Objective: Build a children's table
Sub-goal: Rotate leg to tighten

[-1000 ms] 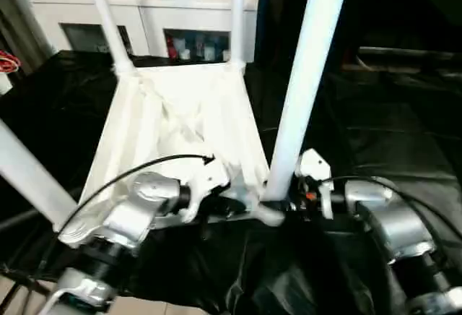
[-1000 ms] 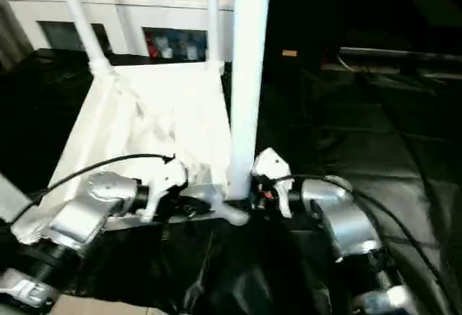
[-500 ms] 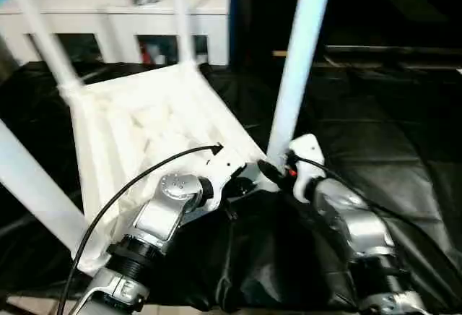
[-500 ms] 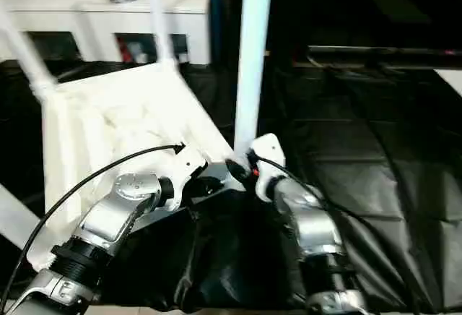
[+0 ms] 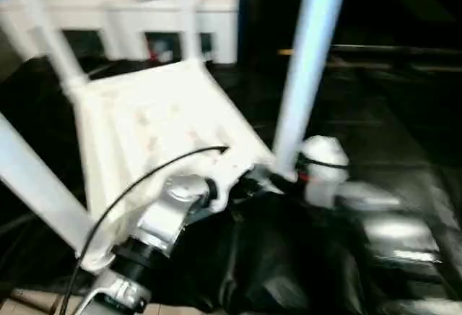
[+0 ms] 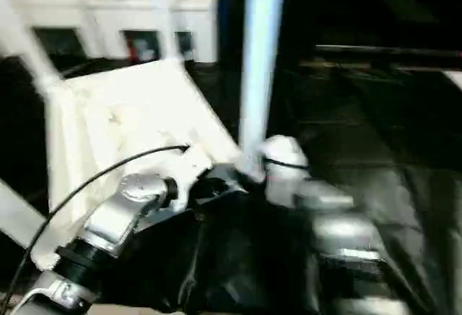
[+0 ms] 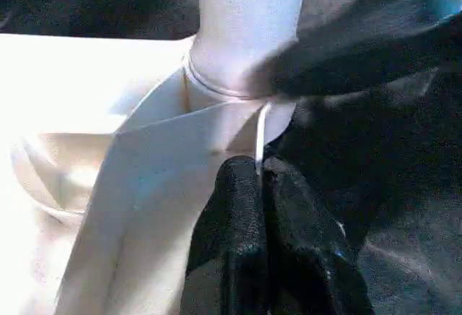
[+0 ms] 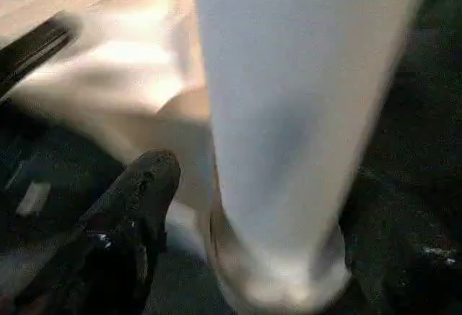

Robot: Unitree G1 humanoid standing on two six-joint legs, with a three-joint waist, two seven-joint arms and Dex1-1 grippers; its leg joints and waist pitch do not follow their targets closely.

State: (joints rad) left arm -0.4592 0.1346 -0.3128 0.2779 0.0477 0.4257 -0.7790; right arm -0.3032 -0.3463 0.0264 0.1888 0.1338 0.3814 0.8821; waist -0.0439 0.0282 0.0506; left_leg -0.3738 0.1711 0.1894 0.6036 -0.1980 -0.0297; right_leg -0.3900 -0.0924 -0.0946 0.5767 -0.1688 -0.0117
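The children's table [image 5: 159, 127] lies upside down on black cloth, its ribbed underside up and its white legs standing upright. My left gripper [image 7: 258, 174] is shut on the thin rim of the tabletop, right beside the near right corner socket. The near right leg [image 5: 307, 69] rises from that socket. My right gripper [image 5: 283, 178] is at this leg's base, open, with the leg between its fingers. One black finger [image 8: 137, 206] stands a little off the leg [image 8: 289, 113]. Three other legs show: the near left [image 5: 36, 185] and two far ones [image 5: 50, 40] [image 5: 186, 19].
A white cabinet [image 5: 123, 11] with glass doors stands behind the table. Crumpled black cloth [image 5: 390, 113] covers the surface to the right and front. A black cable [image 5: 144, 178] arcs over my left forearm.
The view has shifted. My right forearm has swung out to the right, and its fingers have spread apart at the leg's base. The left gripper keeps its pinch on the rim.
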